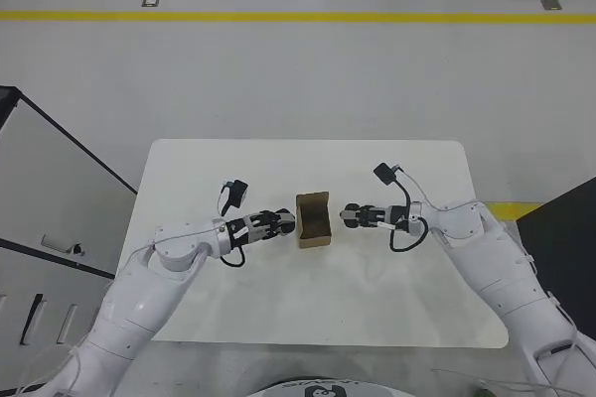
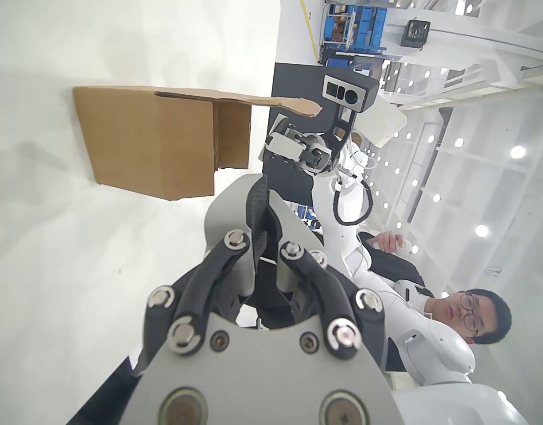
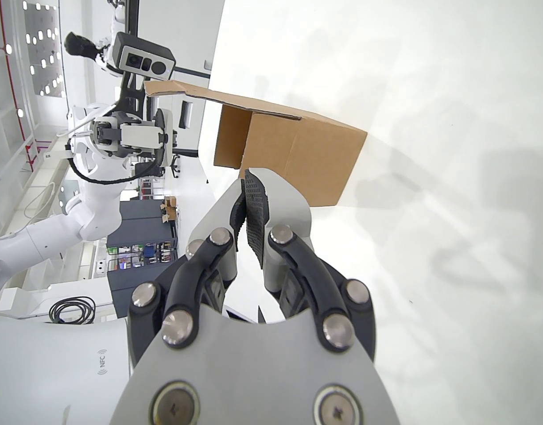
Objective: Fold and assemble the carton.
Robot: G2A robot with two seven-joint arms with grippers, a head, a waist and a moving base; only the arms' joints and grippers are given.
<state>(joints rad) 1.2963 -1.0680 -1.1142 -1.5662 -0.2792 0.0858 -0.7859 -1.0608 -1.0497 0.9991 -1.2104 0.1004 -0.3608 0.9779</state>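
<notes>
Currently on the counter (image 1: 228,298): one brown carton (image 1: 313,218), standing near the middle of the white top, base down and mouth open upward
Carton body: plain cardboard walls set up into a box shape, with the inside showing from above; the outer faces are smooth and bare
Carton flaps: not folded in; a long flap with a ragged tip rises from the wall farthest from the robot, and a shorter flap stands next to it at the corner
Left gripper (image 1: 288,221): low over the counter on the carton's left side, pointing straight at it; its fingers (image 2: 271,223) are pressed together with nothing between them
Left gripper to carton: the tips sit just beside the left wall; whether they touch it cannot be told
Right gripper (image 1: 345,214): low over the counter on the carton's right side, also pointing at it; its fingers (image 3: 254,205) are pressed together and hold nothing
Right gripper to carton: near the right wall, with a small strip of bare counter between
Arms: both come in from the counter's near corners, the two wrists facing each other with the carton between them
Surroundings: pale floor with a yellow line (image 1: 298,16) running past the far side, and a grey cabinet (image 1: 40,189) beside the counter's left edge
</notes>
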